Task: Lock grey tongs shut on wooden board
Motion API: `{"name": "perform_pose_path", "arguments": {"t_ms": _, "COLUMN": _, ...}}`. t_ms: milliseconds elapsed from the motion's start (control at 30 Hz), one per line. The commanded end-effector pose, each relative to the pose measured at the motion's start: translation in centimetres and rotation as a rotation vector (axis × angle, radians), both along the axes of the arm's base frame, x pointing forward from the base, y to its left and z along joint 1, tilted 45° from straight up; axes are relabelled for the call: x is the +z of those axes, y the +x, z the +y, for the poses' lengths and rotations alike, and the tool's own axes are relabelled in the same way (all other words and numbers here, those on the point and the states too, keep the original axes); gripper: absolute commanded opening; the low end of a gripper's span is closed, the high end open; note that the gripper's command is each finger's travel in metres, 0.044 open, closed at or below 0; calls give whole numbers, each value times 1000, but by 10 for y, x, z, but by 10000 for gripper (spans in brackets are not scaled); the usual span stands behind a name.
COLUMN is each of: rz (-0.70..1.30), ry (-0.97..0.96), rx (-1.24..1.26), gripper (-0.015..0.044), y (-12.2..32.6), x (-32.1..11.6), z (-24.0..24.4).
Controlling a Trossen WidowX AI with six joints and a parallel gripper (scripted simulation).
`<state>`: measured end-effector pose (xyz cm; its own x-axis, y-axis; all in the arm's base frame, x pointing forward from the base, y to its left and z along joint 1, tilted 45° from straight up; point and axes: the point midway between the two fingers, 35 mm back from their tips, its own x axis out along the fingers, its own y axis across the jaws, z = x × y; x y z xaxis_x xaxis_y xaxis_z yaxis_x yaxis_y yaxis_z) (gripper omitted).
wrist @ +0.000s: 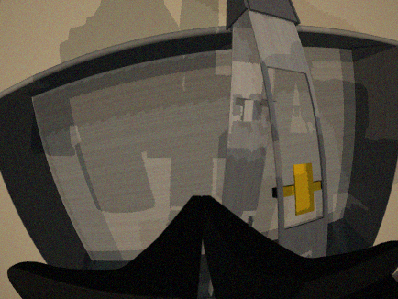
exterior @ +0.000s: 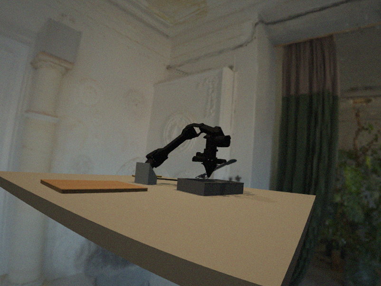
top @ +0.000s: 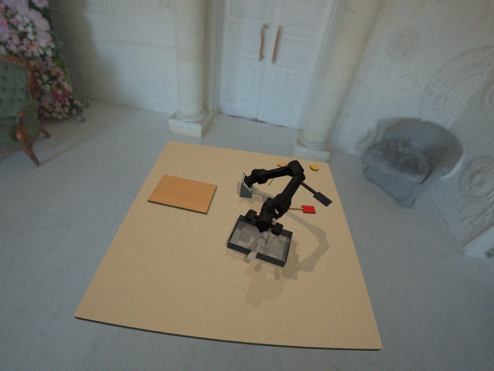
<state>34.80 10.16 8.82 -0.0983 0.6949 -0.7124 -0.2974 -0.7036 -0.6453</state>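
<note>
Your gripper (top: 262, 229) (exterior: 209, 176) (wrist: 200, 204) is closed on nothing, pointing down over the tin (top: 271, 259) (exterior: 191, 187) (wrist: 16, 151). You have the tongs (exterior: 230, 161) (wrist: 286, 50) lying tilted across the tin, one end raised beyond its rim. Your board (top: 183, 193) (exterior: 94, 184) lies well apart from the tin.

The grey tongs (top: 261, 240) (exterior: 230, 161) (wrist: 277, 41) lay open, slanting across the dark rectangular roasting tin (top: 239, 246) (exterior: 190, 187) (wrist: 18, 160), one end raised above its rim. The flat brown wooden board (top: 182, 193) (exterior: 91, 184) lay well apart from the tin.

The arm (top: 284, 196) (exterior: 177, 143) is matte black, with chunky angular links and 2 tapering, pointed fingertips.
</note>
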Motion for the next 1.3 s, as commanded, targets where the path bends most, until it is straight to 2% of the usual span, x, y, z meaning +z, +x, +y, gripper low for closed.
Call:
{"name": "perform_pose_path", "arguments": {"t_ms": 0, "rz": 0, "ry": 3, "rx": -2, "gripper": -150, "y": 3, "x": 6, "z": 6}}
{"name": "perform_pose_path", "arguments": {"t_ms": 1267, "rz": -3, "ry": 8, "rx": 2, "gripper": -150, "y": 14, "x": 37, "z": 40}}
